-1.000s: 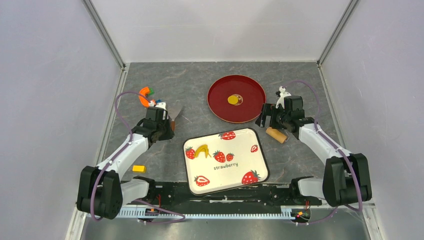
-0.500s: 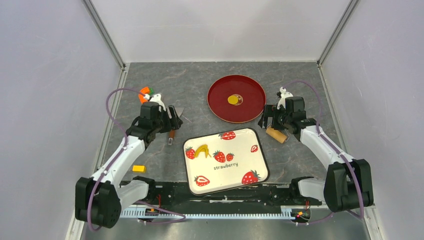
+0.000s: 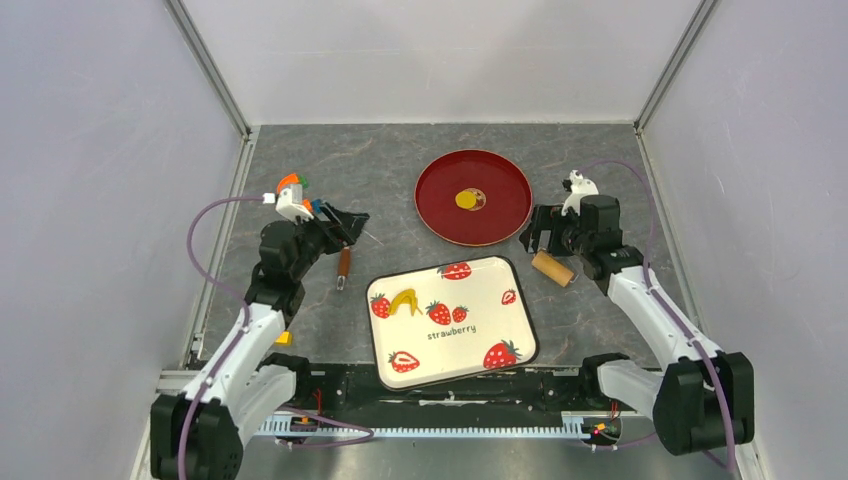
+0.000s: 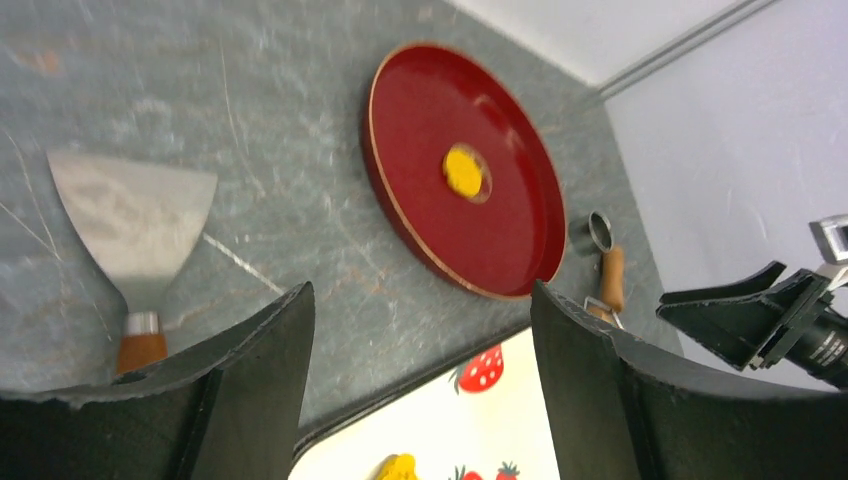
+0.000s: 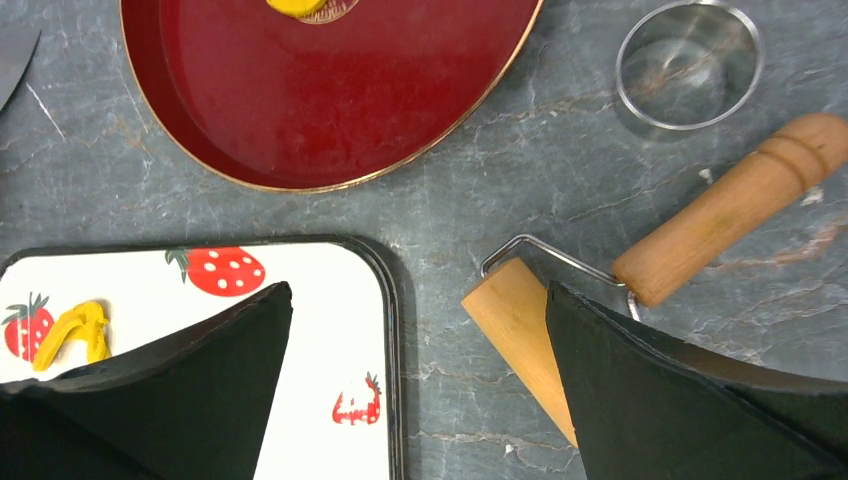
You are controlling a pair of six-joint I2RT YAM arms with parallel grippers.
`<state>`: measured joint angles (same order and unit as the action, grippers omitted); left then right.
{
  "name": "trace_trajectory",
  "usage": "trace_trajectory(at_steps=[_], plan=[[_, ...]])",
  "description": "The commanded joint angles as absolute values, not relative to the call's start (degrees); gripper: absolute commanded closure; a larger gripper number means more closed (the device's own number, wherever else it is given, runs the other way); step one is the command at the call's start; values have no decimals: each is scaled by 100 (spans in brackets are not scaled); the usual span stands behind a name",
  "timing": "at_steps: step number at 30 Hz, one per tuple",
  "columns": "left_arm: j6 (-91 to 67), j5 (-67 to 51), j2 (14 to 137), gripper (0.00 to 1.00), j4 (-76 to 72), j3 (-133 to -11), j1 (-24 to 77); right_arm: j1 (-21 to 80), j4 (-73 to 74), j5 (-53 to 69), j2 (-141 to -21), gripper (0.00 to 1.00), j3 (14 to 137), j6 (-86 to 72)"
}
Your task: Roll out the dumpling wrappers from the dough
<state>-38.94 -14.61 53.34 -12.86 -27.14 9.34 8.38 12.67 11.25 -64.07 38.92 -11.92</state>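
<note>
Currently both grippers empty, wrapper parked on plate

I've got the left gripper (image 4: 420,300) with fingers wide apart and nothing between them. It hangs over the table left of the plate (image 4: 520,240). The right gripper (image 5: 417,300) is spread too, also empty.

The wrapper (image 3: 466,200) is one small flat yellow disc lying near the middle of the red plate. My read is that the plate is the drop-off spot for done pieces, well apart from the work area.

The scrap (image 3: 404,301), a curved yellow bit, sits on the tray (image 3: 470,345) at its left side. That's probably the dough left to work.

The roller (image 5: 520,330) lies on the table to the right of the tray. Its barrel end passes under my right finger, with the wooden handle angled away. So I judge the right arm is parked there to take it.

The ring cutter (image 5: 688,65) stands just beyond the handle, close by for stamping rounds.

The scraper (image 4: 130,210) lies flat, blade away, handle toward my left fingers, so a grab from this side looks easy. It isn't touching the plate.
</note>
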Motion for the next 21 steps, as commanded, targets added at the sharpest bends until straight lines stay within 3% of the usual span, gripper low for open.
trace_trajectory(at_steps=[1, 5, 8, 21], plan=[[-2956, -516, 4495, 19, -1825, -2554, 905, 816, 817, 655, -6139, 2, 3804, -991], [-2268, 387, 3986, 20, -2014, -2119, 905, 825, 129, 44, -5730, 2, 3357, -824], [-1750, 341, 3886, 19, -1891, -2046, 905, 812, -907, -349, -5315, 2, 2650, -781], [-527, 1088, 4713, 19, -2652, -1187, 903, 815, -4599, -1855, -4722, 2, -322, 451]])
